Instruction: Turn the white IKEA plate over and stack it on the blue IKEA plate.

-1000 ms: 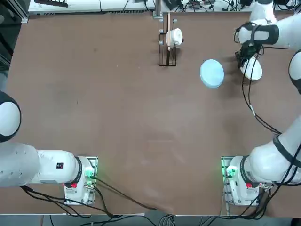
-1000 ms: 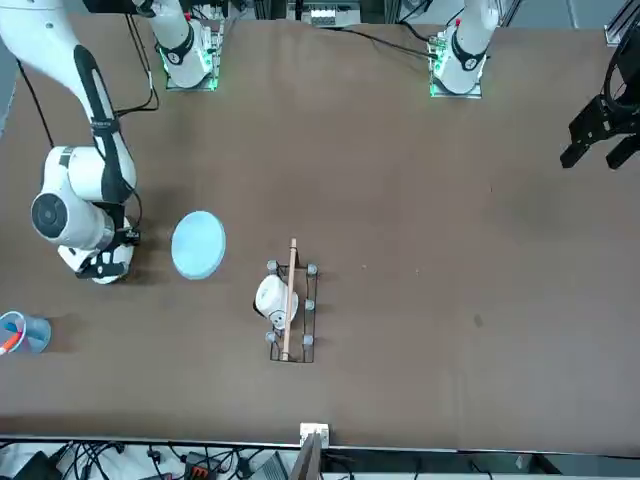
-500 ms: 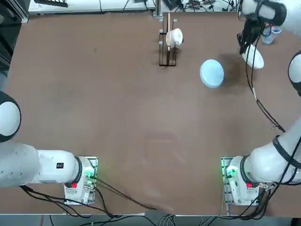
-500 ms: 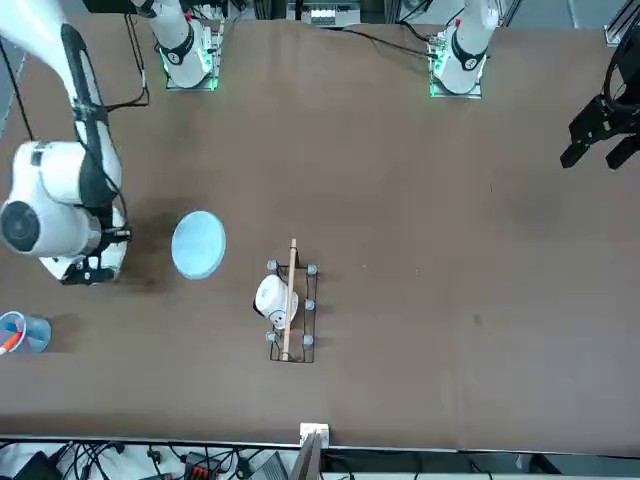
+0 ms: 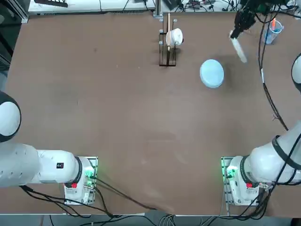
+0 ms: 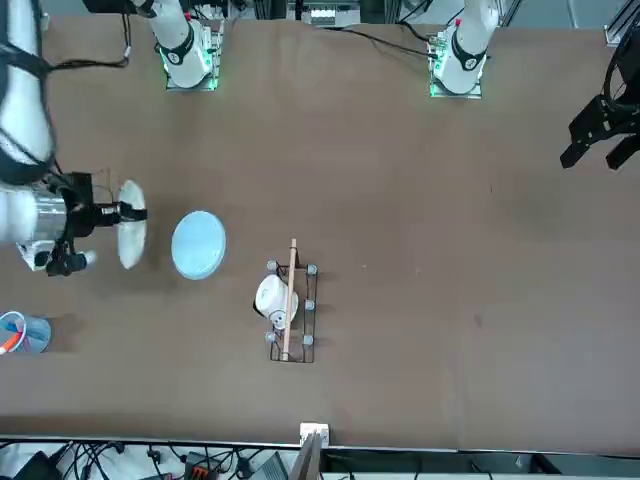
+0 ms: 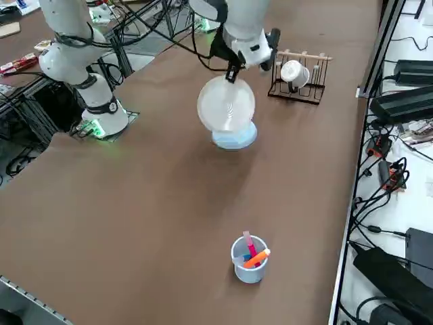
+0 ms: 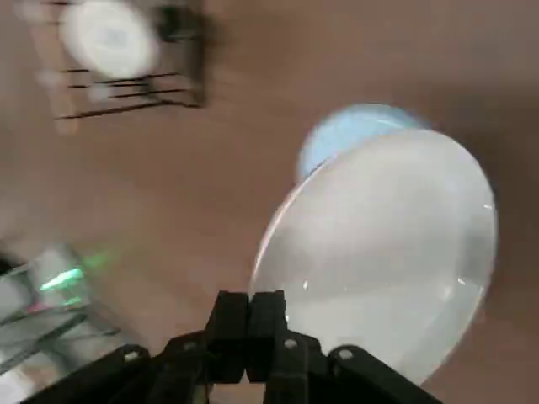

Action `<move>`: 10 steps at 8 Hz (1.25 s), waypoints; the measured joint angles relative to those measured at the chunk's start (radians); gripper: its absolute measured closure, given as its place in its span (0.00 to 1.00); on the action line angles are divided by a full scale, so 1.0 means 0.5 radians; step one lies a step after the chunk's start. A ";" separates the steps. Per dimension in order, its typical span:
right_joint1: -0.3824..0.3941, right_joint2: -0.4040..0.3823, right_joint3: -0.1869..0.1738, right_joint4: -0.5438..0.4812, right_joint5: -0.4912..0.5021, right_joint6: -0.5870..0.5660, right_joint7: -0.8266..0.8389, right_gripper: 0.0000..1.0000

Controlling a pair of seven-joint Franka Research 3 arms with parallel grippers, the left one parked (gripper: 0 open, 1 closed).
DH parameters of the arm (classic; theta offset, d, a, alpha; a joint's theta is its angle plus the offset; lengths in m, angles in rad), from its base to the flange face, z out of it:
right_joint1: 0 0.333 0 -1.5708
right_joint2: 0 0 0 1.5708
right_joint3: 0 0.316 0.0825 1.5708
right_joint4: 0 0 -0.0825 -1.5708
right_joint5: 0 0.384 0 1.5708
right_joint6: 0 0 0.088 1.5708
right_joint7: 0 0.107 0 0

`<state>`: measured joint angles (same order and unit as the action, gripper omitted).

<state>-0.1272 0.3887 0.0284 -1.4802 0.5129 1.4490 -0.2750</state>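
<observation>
Currently, the claw point(image 8: 246, 316) clamps the white plate point(image 8: 383, 252), its rim clear of the rack point(image 7: 300, 78).

A wire rack with wooden rods point(image 7: 298, 91) is standing on the brown table point(image 6: 400, 300), and a white cup point(image 7: 295, 73) is resting in it, tipped on its side. Elsewhere on the table a clear bluish cup point(image 7: 249, 271) is standing upright, holding an orange piece point(image 7: 257, 258) and a pink one point(image 7: 249, 243), while black cables point(image 7: 379, 203) are lying tangled on a white surface point(image 7: 411, 203) beyond the table's edge
</observation>
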 joint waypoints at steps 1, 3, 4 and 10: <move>-0.082 0.007 -0.006 -0.001 0.280 -0.090 -0.154 0.98; -0.168 0.031 -0.009 -0.033 0.743 -0.266 -0.463 0.98; -0.176 0.040 -0.008 -0.099 0.919 -0.334 -0.677 0.98; -0.417 0.558 -0.017 -0.451 1.521 -1.067 -2.226 0.98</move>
<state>-0.3355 0.6678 0.0200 -1.7056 1.2735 0.9156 -1.3881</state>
